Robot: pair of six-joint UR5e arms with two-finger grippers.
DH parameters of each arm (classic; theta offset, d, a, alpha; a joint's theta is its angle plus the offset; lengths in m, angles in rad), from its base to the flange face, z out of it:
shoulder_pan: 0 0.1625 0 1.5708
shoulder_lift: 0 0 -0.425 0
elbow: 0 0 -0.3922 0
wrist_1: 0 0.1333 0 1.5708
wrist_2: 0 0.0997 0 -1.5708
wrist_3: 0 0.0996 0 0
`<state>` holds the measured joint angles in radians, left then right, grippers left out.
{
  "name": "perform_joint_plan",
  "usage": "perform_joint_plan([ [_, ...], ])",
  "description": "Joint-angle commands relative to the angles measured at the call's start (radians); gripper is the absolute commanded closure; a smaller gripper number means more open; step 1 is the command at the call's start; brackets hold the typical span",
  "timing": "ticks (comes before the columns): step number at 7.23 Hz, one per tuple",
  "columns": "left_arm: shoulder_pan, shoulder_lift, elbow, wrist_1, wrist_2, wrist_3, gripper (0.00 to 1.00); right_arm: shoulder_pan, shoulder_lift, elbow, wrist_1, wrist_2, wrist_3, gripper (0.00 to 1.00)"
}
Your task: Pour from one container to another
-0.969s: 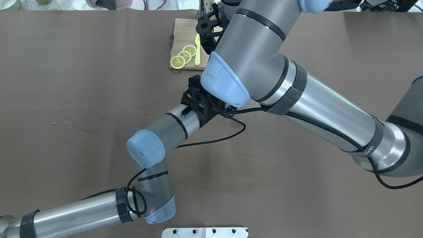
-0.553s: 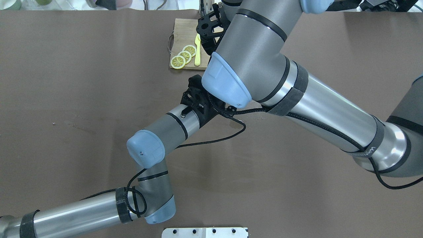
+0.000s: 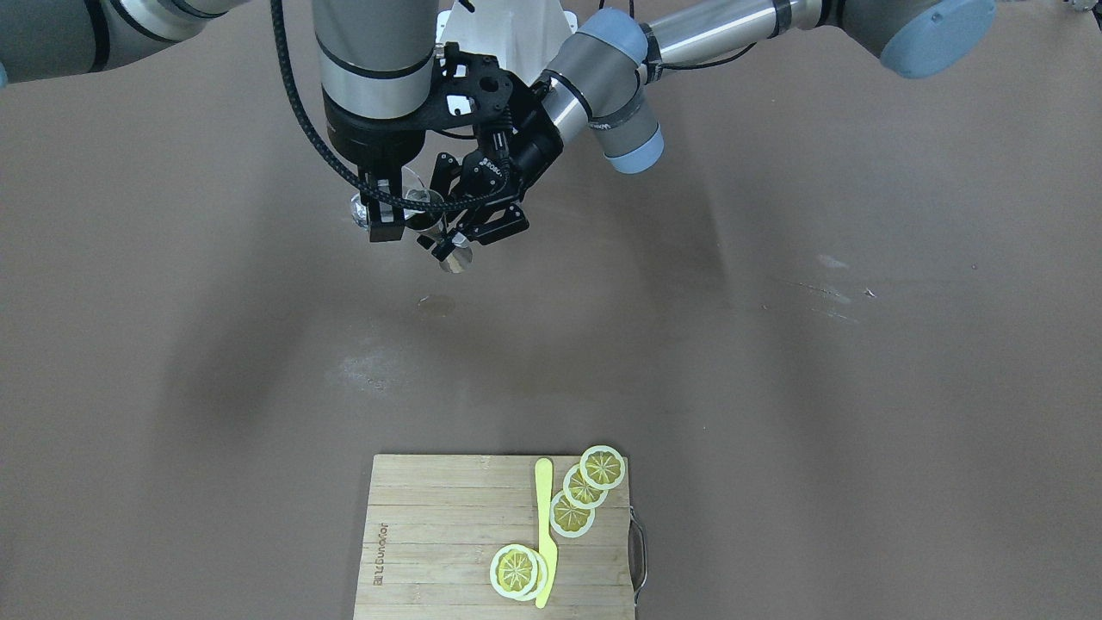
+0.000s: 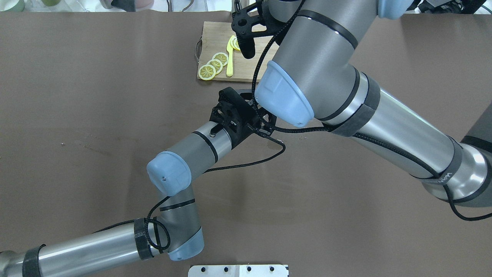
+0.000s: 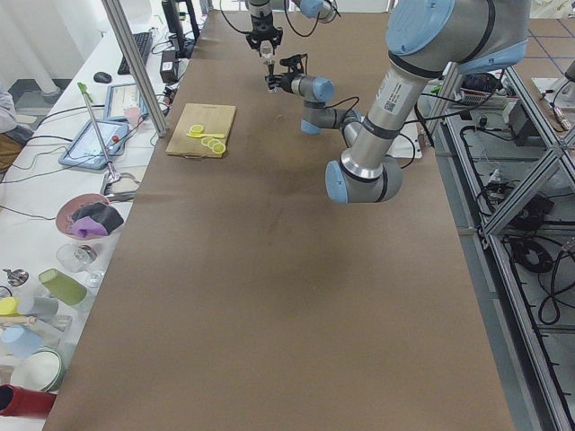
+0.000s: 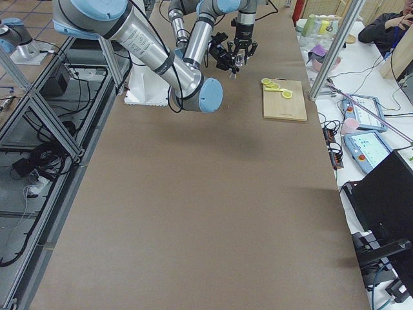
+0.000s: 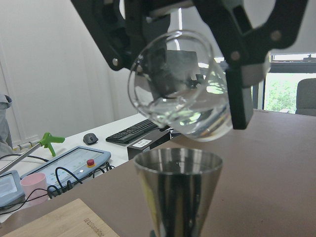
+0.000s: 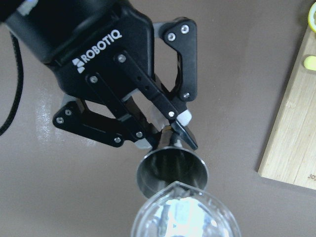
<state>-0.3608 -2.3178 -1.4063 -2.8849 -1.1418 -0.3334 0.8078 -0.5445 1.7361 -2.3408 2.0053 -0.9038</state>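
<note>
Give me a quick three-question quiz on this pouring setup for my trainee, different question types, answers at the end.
1. True or false: the glass, tilted, hangs over the metal jigger.
2. What holds the metal jigger? A) the left gripper B) a clamp stand C) nothing; it stands on the table.
3. What lies on the cutting board beside the lemon slices?
Key: 1 true; the right gripper holds the glass. 2 A. 3 a yellow utensil.
</note>
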Motion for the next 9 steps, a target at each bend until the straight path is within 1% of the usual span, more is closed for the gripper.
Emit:
perform_joint_plan([
  [1, -0.001, 0.011, -0.006, -0.002, 0.001, 0.001, 1.0, 0.043, -0.113, 0.098, 0.108, 0.029, 0.002, 1.0],
  [2, -0.003, 0.03, -0.029, -0.002, 0.001, -0.001, 1.0, 0.075, -0.197, 0.15, 0.186, 0.055, 0.003, 1.0],
  [4, -0.016, 0.067, -0.052, -0.004, 0.002, 0.001, 1.0, 0.161, -0.29, 0.158, 0.326, 0.143, 0.002, 1.0],
  [5, -0.018, 0.145, -0.086, -0.035, 0.008, -0.001, 1.0, 0.195, -0.348, 0.158, 0.416, 0.185, 0.002, 1.0],
  [6, -0.027, 0.199, -0.101, -0.086, 0.029, -0.001, 1.0, 0.208, -0.383, 0.154, 0.49, 0.205, 0.002, 1.0],
  [7, -0.035, 0.233, -0.103, -0.114, 0.045, -0.003, 1.0, 0.209, -0.422, 0.149, 0.55, 0.21, 0.003, 1.0],
  [8, -0.047, 0.301, -0.127, -0.132, 0.045, -0.003, 1.0, 0.214, -0.455, 0.143, 0.614, 0.223, 0.003, 1.0],
  [9, -0.061, 0.415, -0.161, -0.21, 0.045, -0.01, 1.0, 0.223, -0.463, 0.105, 0.679, 0.256, 0.005, 1.0],
])
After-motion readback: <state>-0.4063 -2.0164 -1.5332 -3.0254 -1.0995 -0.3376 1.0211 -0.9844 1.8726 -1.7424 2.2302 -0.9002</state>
